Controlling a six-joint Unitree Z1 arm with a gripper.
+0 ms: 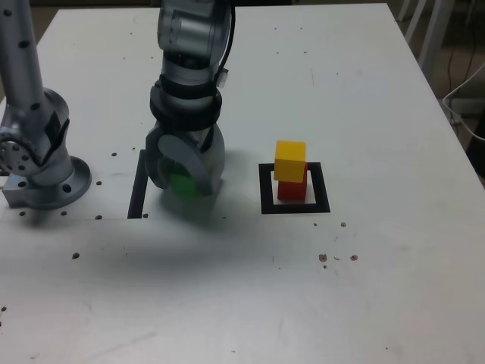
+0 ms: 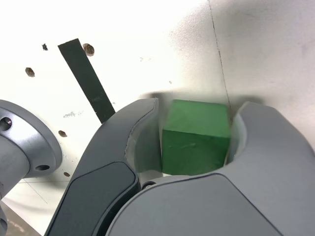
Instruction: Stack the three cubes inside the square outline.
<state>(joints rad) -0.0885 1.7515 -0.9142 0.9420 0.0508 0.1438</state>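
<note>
Green cube (image 2: 196,136) sat between gripper (image 1: 184,182) fingers, held snug, well apart from square outline (image 1: 295,189). Yellow cube (image 1: 290,161) topped red cube (image 1: 292,189) there. You needed straight lift, gentle drop.

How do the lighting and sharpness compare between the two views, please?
Exterior view: soft and slightly blurry, a diffuse shadow on the table below the gripper. Wrist view: bare table glares white, the green cube stays sharp.
</note>
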